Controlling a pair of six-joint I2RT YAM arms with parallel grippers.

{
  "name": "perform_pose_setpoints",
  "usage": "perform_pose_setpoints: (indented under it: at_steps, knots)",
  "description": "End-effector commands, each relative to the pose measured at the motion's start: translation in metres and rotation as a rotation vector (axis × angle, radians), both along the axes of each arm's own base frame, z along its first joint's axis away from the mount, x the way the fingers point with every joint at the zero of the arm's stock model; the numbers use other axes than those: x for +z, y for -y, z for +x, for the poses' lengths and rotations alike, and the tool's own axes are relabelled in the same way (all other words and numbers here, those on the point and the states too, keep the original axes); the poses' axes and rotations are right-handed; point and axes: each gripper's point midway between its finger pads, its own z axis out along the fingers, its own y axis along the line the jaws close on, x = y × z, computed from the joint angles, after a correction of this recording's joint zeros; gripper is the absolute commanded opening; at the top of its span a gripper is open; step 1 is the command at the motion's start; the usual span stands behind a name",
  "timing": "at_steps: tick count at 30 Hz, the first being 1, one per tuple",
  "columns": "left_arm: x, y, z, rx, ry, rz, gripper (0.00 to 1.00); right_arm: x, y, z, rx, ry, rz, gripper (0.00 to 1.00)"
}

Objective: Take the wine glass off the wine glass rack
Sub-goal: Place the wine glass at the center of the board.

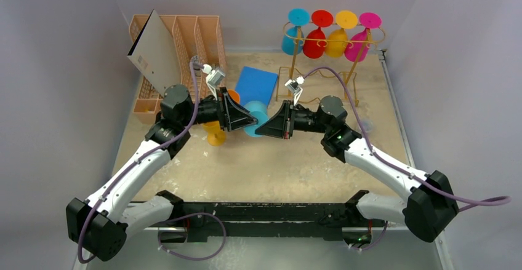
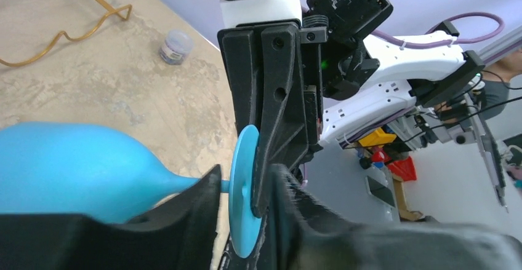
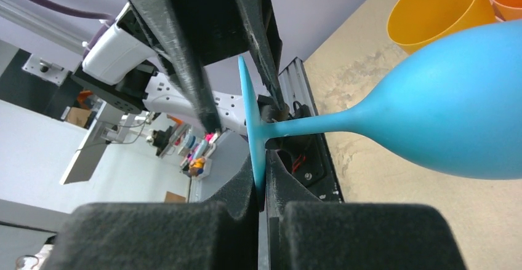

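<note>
Left gripper [image 1: 251,121] reaches in from the left at mid-surface; its jaws are parted and straddle the foot of the wine glass [image 1: 255,111], with a gap visible between one finger and the disc in the right wrist view, so no clamp there

Behind and to its left: peach file organizer [image 1: 206,36] at the back-left corner, with a pale board [image 1: 154,51] leaning in it

Yellow cup [image 1: 215,136] stands on the surface [image 1: 277,165] just under the left wrist; orange cup [image 1: 234,95] is partly hidden behind that wrist. Blue pad [image 1: 256,84] lies flat just behind the two grippers

Wine glass: light blue, held tilted above the surface between the two grippers, bowl down and toward the back, foot disc up and toward the front. It is off the rack and well apart from it

Right gripper [image 3: 263,193] comes in from the right, jaws pinched together on the rim of the foot disc; it carries the glass

Wine glass rack [image 1: 354,67]: gold wire, back right, upright. Four glasses hang from its top rails, foot up: cyan glass [image 1: 290,42], red glass [image 1: 314,43], yellow glass [image 1: 336,42], magenta glass [image 1: 356,47]

Small lidded jar [image 2: 175,47] stands on the surface near the wavy lower bar of the rack; contents cannot be told
</note>
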Motion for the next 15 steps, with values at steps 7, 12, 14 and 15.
perform_pose_setpoints:
  at_steps: [7, 12, 14, 15]
  knots:
    - [0.010, -0.017, 0.003, 0.141, 0.032, 0.065, 0.77, 0.000, 0.011, -0.007, 0.000, 0.308, -0.015, 0.00]
    - [0.018, -0.030, 0.005, 0.226, 0.052, 0.109, 0.85, -0.017, 0.021, -0.018, 0.043, 0.553, -0.052, 0.00]
    - [0.018, -0.036, 0.007, 0.259, 0.045, 0.133, 0.85, -0.025, 0.025, -0.026, 0.091, 0.658, -0.055, 0.00]
    - [0.017, -0.038, 0.007, 0.271, 0.040, 0.145, 0.85, -0.030, 0.026, -0.031, 0.124, 0.722, -0.056, 0.00]
